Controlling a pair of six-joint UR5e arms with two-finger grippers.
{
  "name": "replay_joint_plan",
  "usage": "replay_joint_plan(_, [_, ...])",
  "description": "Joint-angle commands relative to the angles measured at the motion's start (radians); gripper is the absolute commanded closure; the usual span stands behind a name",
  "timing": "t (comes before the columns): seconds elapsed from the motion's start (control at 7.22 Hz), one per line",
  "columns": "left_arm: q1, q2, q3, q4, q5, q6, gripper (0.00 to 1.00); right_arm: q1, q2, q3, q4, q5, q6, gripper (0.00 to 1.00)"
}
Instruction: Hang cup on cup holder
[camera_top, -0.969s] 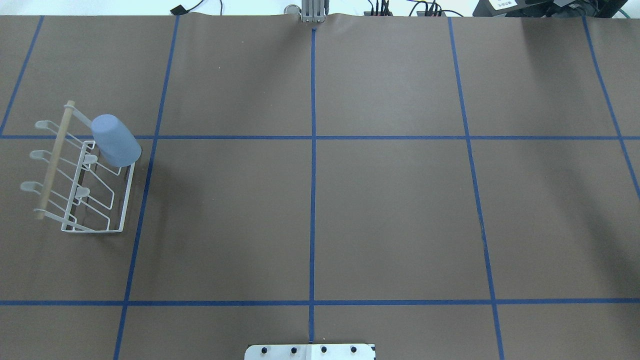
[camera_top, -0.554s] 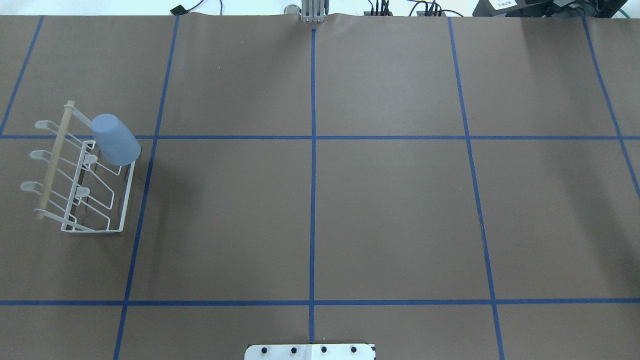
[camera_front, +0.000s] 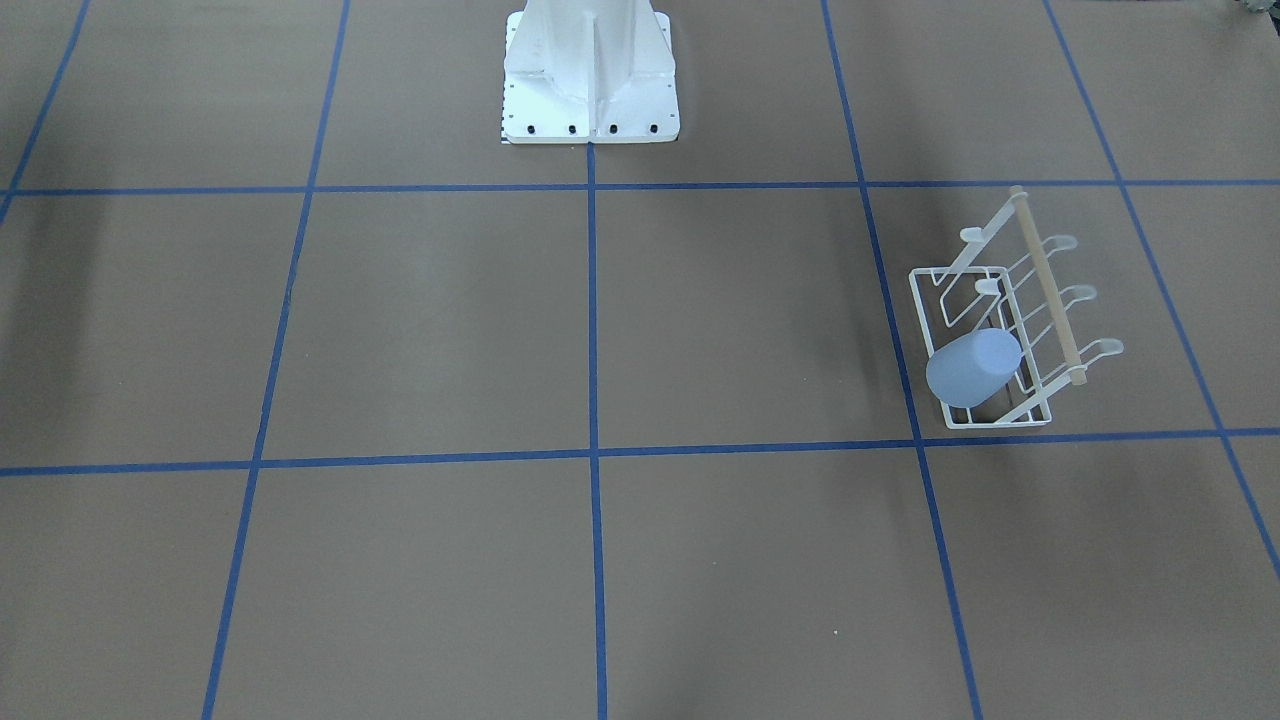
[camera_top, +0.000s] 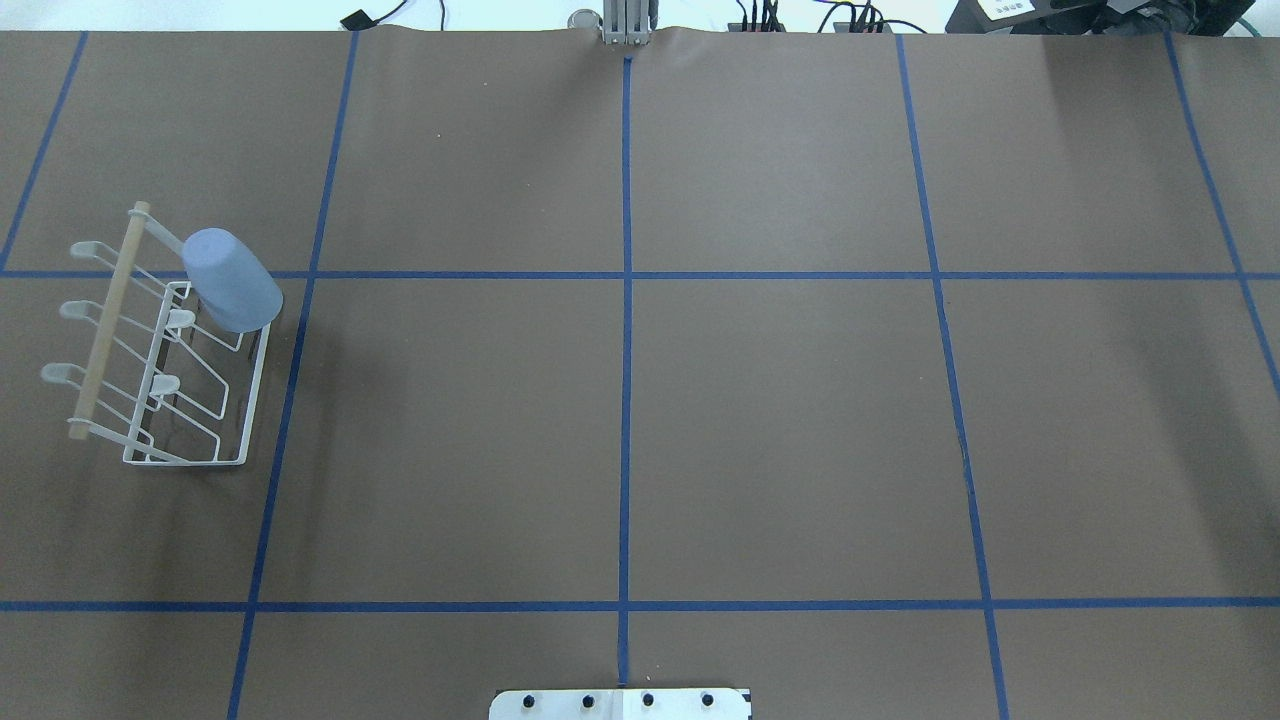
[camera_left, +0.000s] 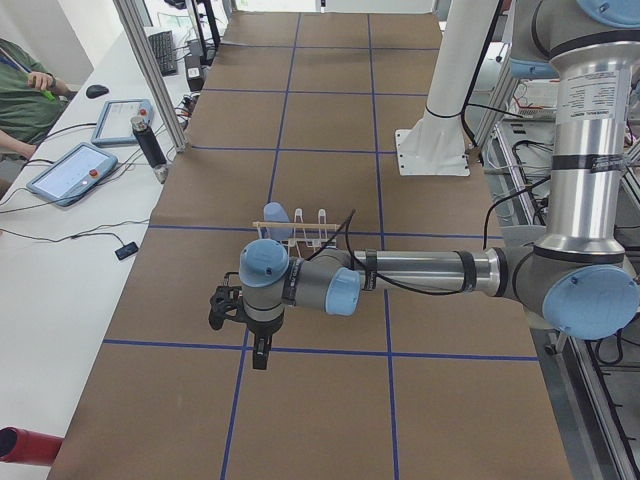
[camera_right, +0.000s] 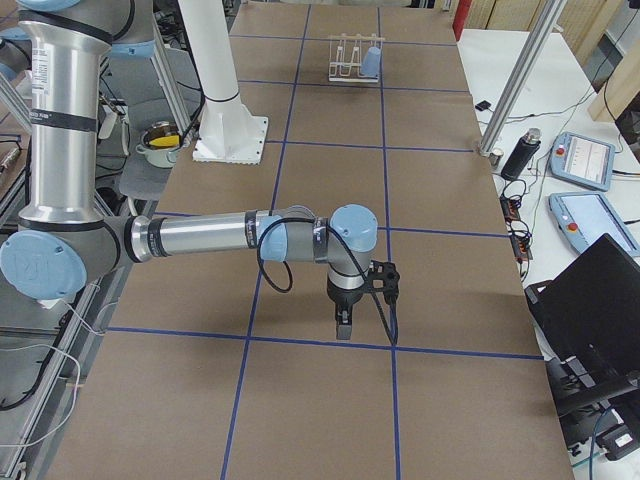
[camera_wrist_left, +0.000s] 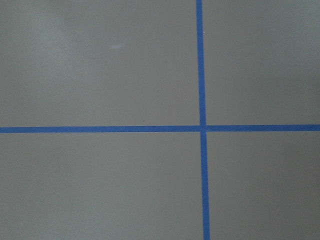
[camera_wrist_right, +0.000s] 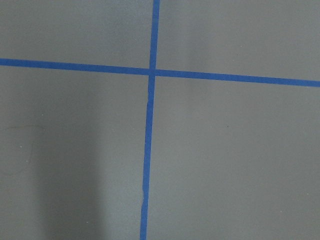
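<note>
The pale blue cup (camera_top: 232, 280) hangs upside down on a prong at the far right corner of the white wire cup holder (camera_top: 108, 325), at the table's left side. Both also show in the front view, cup (camera_front: 972, 367) and holder (camera_front: 1048, 288), and small in the side views, cup (camera_left: 277, 218) (camera_right: 371, 62). No gripper touches the cup or the holder. My left gripper (camera_left: 259, 355) points down over the table, well short of the holder; I cannot tell whether it is open. My right gripper (camera_right: 343, 325) points down over the table's other end; I cannot tell its state either.
The brown table is marked with blue tape lines. The robot's white base (camera_front: 590, 70) stands at the near middle edge. Tablets (camera_left: 72, 170) (camera_right: 583, 160), a dark bottle (camera_right: 520, 153) and a seated person (camera_left: 25, 95) are beyond the far edge.
</note>
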Motion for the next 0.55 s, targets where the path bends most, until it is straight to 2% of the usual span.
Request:
replay_joint_plan(0.0, [0.001,-0.029,-0.011,0.044,0.0,-0.002,0.01,0.001,-0.006,-0.003,0.0,0.029,-0.002,0.0])
replay_joint_plan(0.42, [0.006,-0.045,-0.019,0.063,0.0,-0.004,0.01,0.001,-0.006,-0.003,0.0,0.029,0.0,0.0])
